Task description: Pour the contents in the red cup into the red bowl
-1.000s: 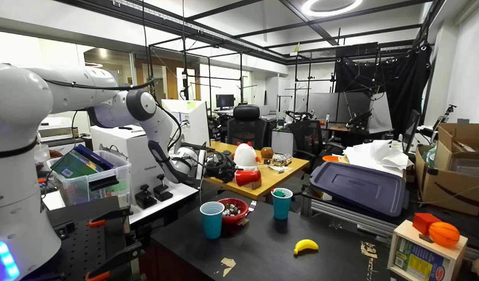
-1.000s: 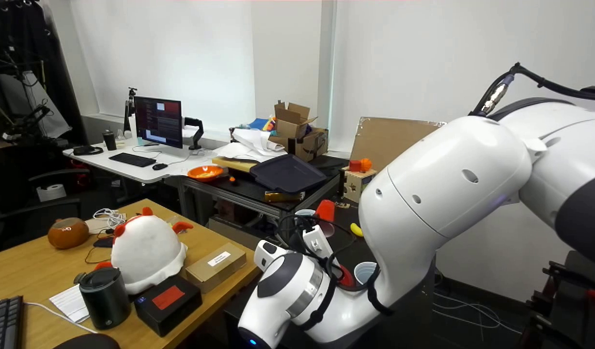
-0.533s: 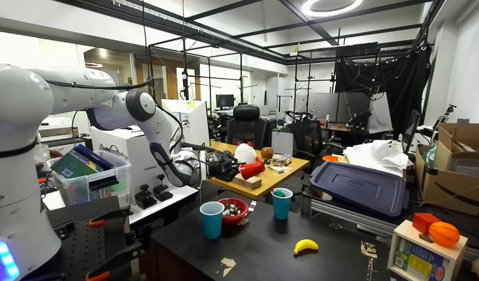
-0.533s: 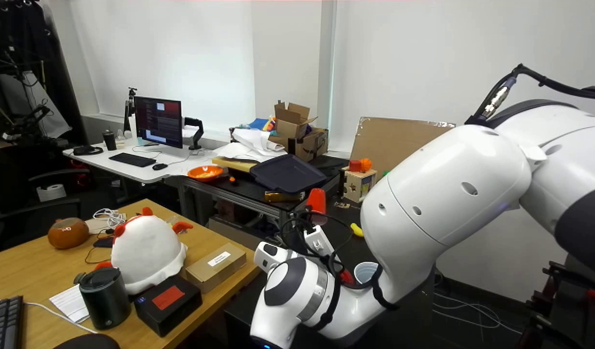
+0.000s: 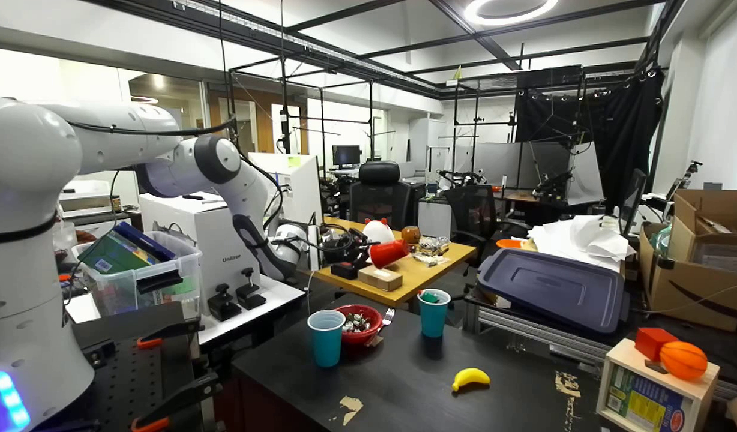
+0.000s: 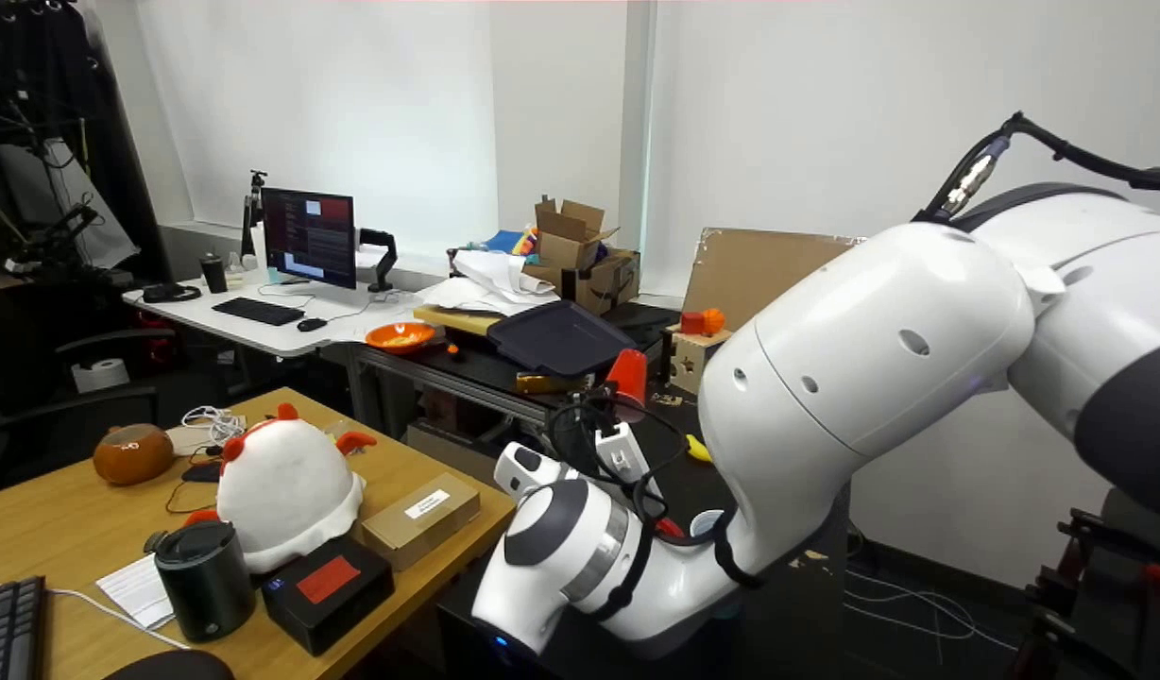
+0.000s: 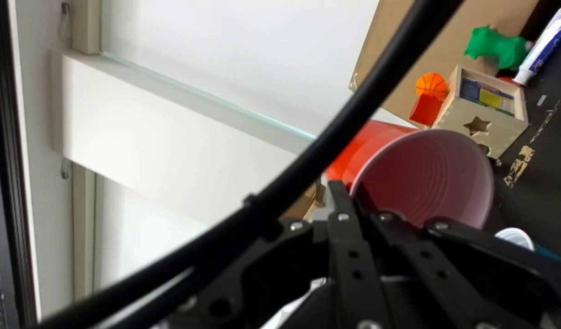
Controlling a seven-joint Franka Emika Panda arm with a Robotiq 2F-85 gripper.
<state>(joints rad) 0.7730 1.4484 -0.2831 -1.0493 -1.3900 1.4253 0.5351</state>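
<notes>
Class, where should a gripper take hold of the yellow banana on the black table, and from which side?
Probably the middle of the yellow banana, from above, closing across its narrow width: it is slender, curved and lies on the black table, upper side exposed.

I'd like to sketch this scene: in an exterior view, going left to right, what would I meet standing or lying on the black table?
In an exterior view, along the black table: teal cup → red bowl → fork → another teal cup → banana → wooden box.

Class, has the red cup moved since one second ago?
Yes. In an exterior view, the red cup has shifted up and slightly right in frame, judged against the small cardboard box.
</notes>
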